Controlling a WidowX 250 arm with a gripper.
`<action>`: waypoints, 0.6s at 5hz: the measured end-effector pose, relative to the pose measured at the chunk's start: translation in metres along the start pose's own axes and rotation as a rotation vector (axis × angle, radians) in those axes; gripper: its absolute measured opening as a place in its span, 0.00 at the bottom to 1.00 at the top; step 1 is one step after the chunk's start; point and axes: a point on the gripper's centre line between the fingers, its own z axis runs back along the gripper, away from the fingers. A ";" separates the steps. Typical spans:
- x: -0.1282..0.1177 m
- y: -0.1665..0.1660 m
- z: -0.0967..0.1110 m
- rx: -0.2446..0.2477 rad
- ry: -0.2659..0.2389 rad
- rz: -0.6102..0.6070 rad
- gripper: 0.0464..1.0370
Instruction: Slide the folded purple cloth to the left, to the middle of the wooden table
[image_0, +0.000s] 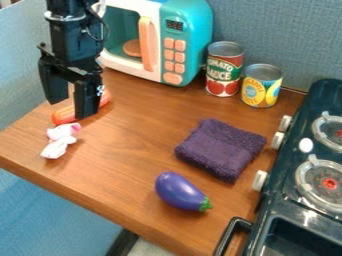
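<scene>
"What was found nearest the camera?"

"The toy stove (294, 202), set beside the bench (133, 170) at the view's lower right."

"And nearest the end effector (71, 109)?"

"An orange toy (65, 115), long and narrow, was seen on the bench just past the fingertips, partly hidden by one of them. Its long axis was slanted from the view's lower left to its upper right, across the gap."

"How was the end effector set?"

"Wide, with nothing held. Whether the orange toy was touched could not be told."

"What was placed farther out?"

"A white-and-pink item (59, 142) was laid just nearer the camera, and a toy microwave (197, 45) was stood behind. Well apart, a folded purple cloth (220, 150) and a toy eggplant (180, 191) were seen; a red can (224, 70) and a yellow can (261, 87) were stood side by side."
</scene>
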 end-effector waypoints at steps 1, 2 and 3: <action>0.000 -0.002 -0.007 -0.015 0.022 0.003 0.96; 0.015 -0.029 -0.008 -0.034 -0.009 -0.029 0.96; 0.035 -0.046 -0.007 -0.043 -0.041 -0.059 0.96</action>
